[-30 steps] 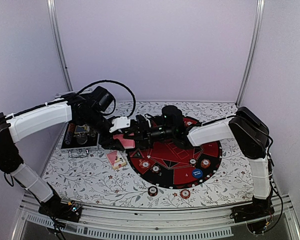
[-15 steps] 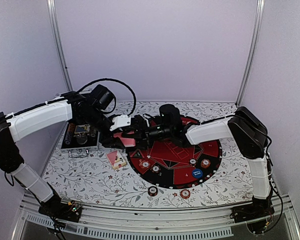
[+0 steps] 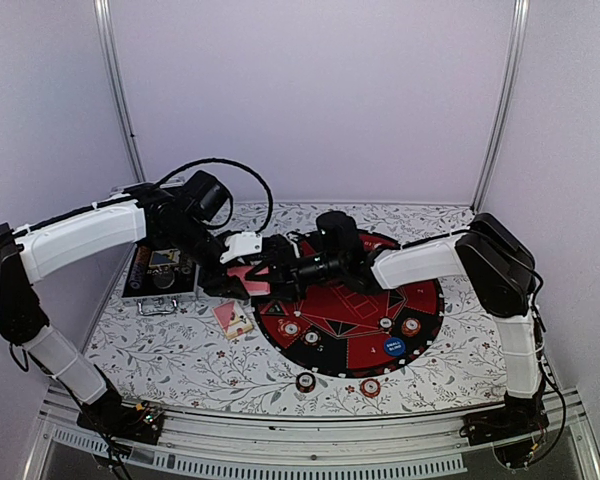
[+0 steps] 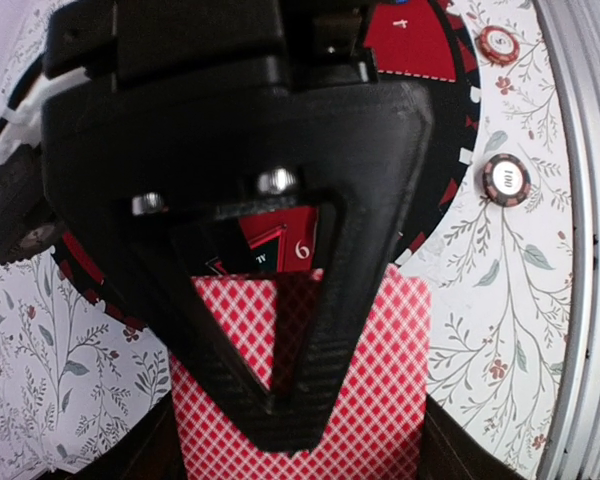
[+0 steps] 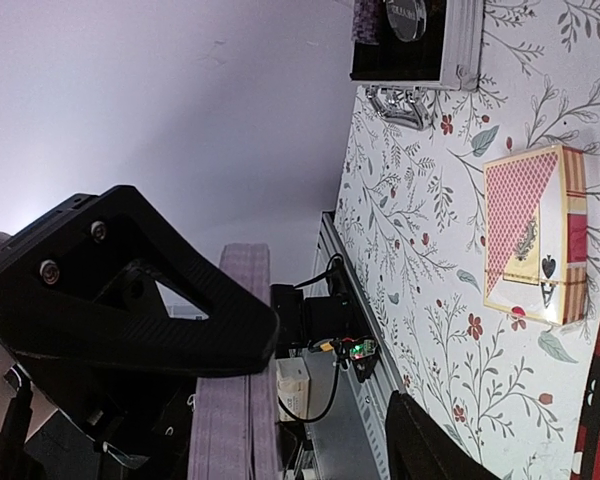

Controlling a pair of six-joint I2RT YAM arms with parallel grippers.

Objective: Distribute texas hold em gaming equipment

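Note:
My left gripper (image 3: 229, 282) (image 4: 300, 455) is shut on a stack of red-checked-backed playing cards (image 3: 243, 283) (image 4: 380, 380), held above the left edge of the mat. My right gripper (image 3: 266, 268) (image 5: 330, 370) reaches in from the right. Its jaws stand open with the held cards between them. One triangular finger (image 4: 280, 330) of it lies across the top of the cards. Poker chips (image 3: 291, 328) (image 3: 410, 326) and a blue button disc (image 3: 394, 348) lie on the mat. Two more chips (image 3: 306, 381) (image 3: 370, 386) lie on the tablecloth in front of it.
The round black-and-red mat (image 3: 350, 305) fills the table's middle right. A card box (image 3: 232, 318) (image 5: 535, 235) lies on the floral cloth to its left. An open silver case (image 3: 160, 275) (image 5: 460, 45) sits at the back left. A metal rail (image 3: 280, 435) runs along the near edge.
The right arm has edged left toward the held cards and its jaws have widened. The left gripper and the cards have hardly moved.

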